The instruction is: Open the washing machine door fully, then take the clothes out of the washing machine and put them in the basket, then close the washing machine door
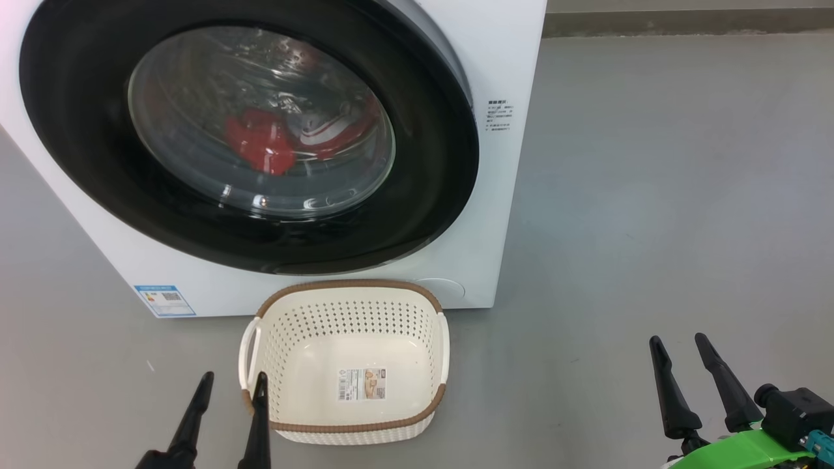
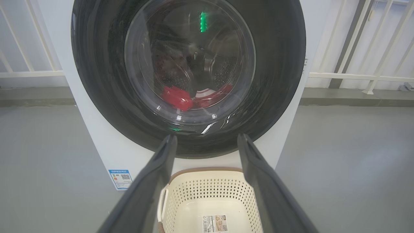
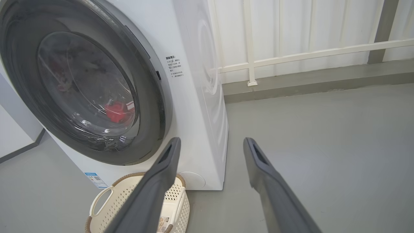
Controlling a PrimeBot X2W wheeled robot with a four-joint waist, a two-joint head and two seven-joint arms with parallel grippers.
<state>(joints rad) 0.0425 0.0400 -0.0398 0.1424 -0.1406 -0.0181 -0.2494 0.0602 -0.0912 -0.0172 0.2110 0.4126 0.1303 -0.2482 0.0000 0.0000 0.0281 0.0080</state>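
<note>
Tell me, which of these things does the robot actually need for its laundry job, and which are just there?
Part of the job:
washing machine door
washing machine
red clothes behind the door glass
basket
left gripper and right gripper, both open and empty

Just there:
white railing
blue label
grey floor

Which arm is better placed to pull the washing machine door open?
Probably the right: the right gripper is open on the side where the edge of the washing machine door stands off; the left gripper is low by the basket.
</note>
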